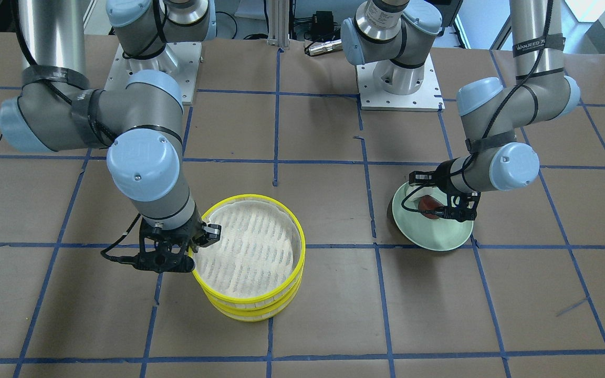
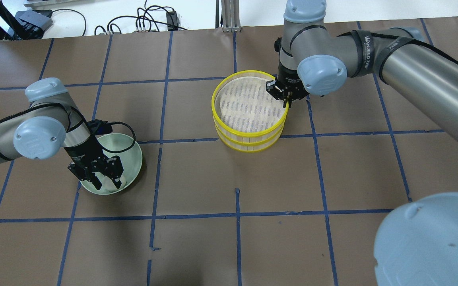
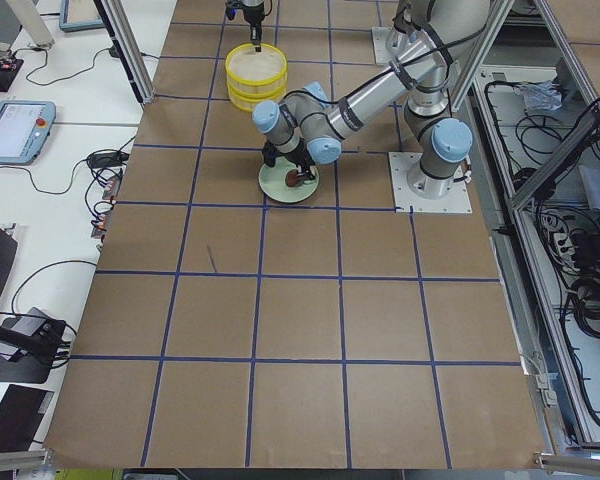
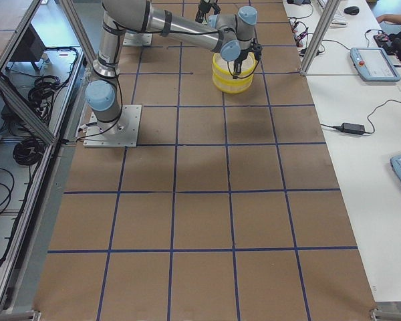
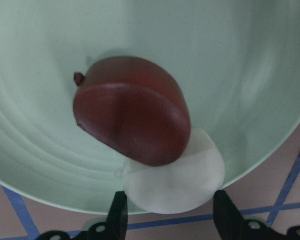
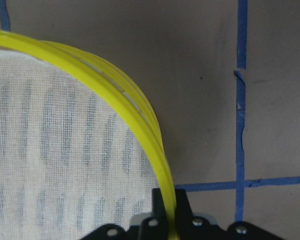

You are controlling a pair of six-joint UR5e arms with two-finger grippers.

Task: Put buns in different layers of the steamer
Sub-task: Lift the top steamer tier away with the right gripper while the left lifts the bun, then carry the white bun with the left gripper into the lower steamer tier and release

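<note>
**White bun sits between the left fingers; right fingers pinch the steamer rim**

The left fingers (image 5: 118, 214) are spread wide, low inside the bowl (image 5: 230, 65). The white bun (image 5: 177, 175) lies in the gap between them, against the bowl's near wall. The red bun (image 5: 132, 120) lies just beyond it, toward the bowl's middle. Its edge overlaps the white bun's far side, and its long axis runs slantwise to the finger line. The white bun nearly fills the gap, so closing should catch it first. The red bun leaning on it may get nudged or dragged along.

The right fingers (image 6: 182, 204) are narrow and straddle the yellow rim of the top layer (image 6: 115, 95), one inside and one outside. They appear to clamp it. The steamer (image 2: 249, 137) stands as two stacked layers on the surface (image 2: 197, 178). The cloth-lined top tray holds no bun, and the lower layer's inside is hidden.

The bowl and steamer are well apart. The left arm is the one at the buns and the right arm is at the steamer. Both buns are still in the bowl, so the task looks barely begun. The likely step is for the left to grasp the white bun while the right is set to lift the top layer and open the lower one.
</note>
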